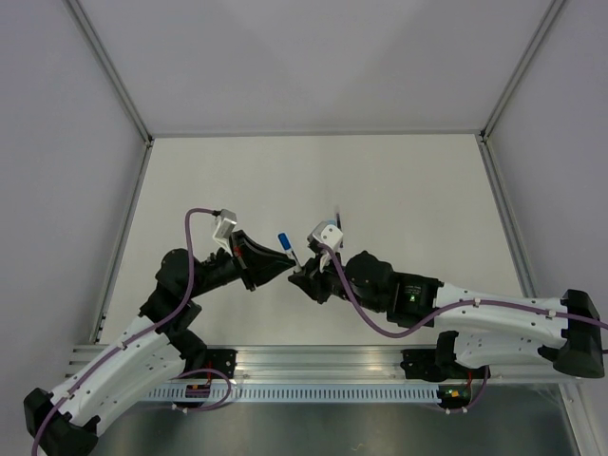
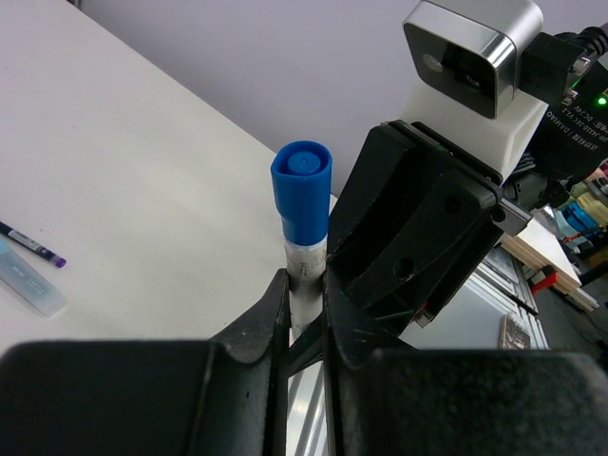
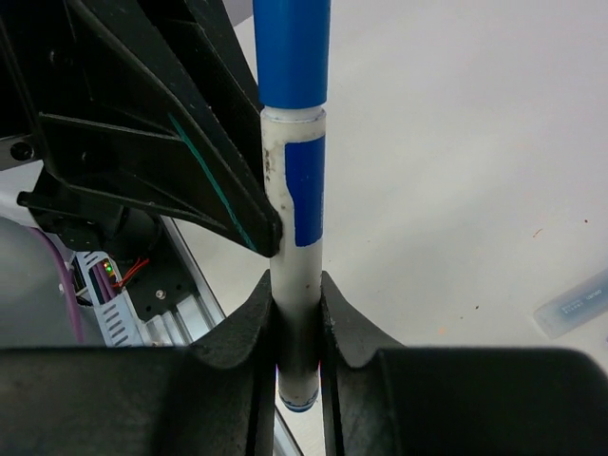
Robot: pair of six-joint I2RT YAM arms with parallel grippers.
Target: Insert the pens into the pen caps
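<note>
Top external camera is looking down from high above the near edge of the table (image 1: 399, 190), taking in all of it from afar. Both wrist cameras are looking from close range, from opposite sides, all three sharing the white-barrel pen (image 2: 306, 264).

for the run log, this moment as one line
left gripper shut on white-barrelled pen | right gripper shut on it | dark blue plastic cap on pen end

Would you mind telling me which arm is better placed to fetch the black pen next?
Right, probably: in the top view the black pen lies just beyond the right fingers, farther from the left fingers. Both pairs are shut on the white pen, so right must let go first.
</note>
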